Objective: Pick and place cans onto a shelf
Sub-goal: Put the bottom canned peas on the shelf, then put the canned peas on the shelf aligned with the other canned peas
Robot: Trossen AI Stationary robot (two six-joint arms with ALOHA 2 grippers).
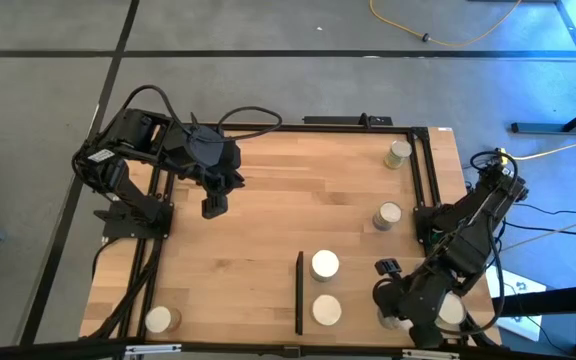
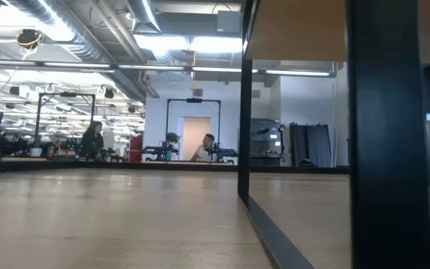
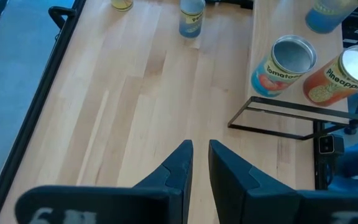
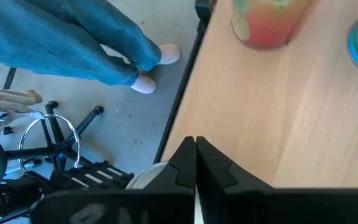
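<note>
Cans stand scattered over the tabletop (image 1: 248,200), and we read them from the left side of the overhead view across to the right. At the near left corner we see a single can (image 1: 158,320) standing alone. Further in, the left end effector (image 1: 214,206) hangs above bare wood towards the far left part of the tabletop, holding nothing; in its wrist view we see its two fingers (image 3: 174,167) parted by a narrow gap. Near the middle of the front edge the shelf (image 1: 353,300) stands raised, with its thin black bar (image 1: 299,292) along its left edge. Just right of that bar we see two cans on the shelf, one (image 1: 325,265) farther from the front edge and one (image 1: 326,310) nearer it, close together but apart. Beyond the shelf a fourth can (image 1: 388,216) stands by the right frame, and a fifth (image 1: 399,153) stands near the far right corner. At the near right corner the right end effector (image 4: 195,163) sits high over the tabletop's edge, its fingers pressed together on nothing. Beside that arm in the overhead view we see two pale round tops (image 1: 451,311), partly hidden by it. The right wrist view also shows a person's legs in blue jeans (image 4: 67,43) on the floor beside the tabletop.
</note>
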